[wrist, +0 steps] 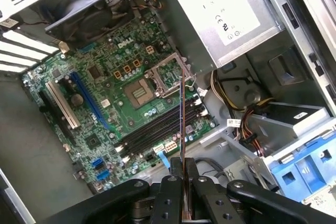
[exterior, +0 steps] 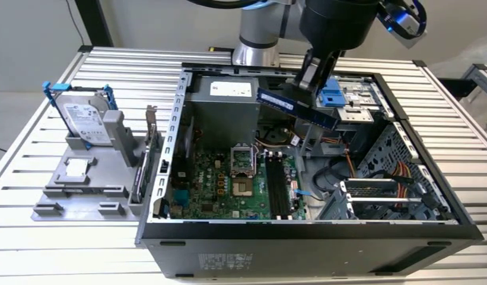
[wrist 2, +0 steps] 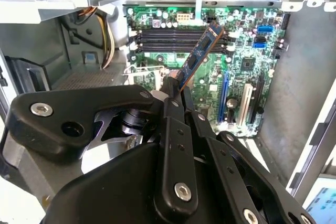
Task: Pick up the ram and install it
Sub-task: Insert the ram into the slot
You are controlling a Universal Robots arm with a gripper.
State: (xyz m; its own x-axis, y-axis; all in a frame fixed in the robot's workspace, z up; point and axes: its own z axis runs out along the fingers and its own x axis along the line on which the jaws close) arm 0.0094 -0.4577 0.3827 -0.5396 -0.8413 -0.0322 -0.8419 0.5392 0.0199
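Clamped on the ram (exterior: 299,108), the end effector (exterior: 306,83) hangs in the upper middle of the exterior view. Its fingers are closed on the stick's flat faces near the middle, so some of the length juts out free on both sides. The ram is in the air above the open computer case (exterior: 306,228), tilted so that its long edge slopes down toward the exterior view's right. It sits over the region between the power supply (exterior: 227,104) and the blue drive bay (exterior: 332,95), touching nothing but the fingers. The black memory slots (exterior: 277,187) lie in the lower middle of the case, beside the CPU socket (exterior: 241,159) and well apart from the stick; they look empty.

In the first wrist view the ram (wrist: 181,119) appears edge-on, rising from the end effector (wrist: 184,163) and crossing the line of the slots (wrist: 152,129) rather than running along them. The second wrist view shows the ram (wrist 2: 202,51) slanting across the slots (wrist 2: 176,36) from the end effector (wrist 2: 176,85).

The step in hand looks like carrying and lining up. Doing it well probably means levelling the stick, turning it parallel to one slot, and keeping clear of the orange cables (exterior: 352,166) and the case walls. The grip may let the ram pivot, so slow, even motion seems wise. The hard drive (exterior: 83,119) stands apart on the bench (exterior: 124,59).
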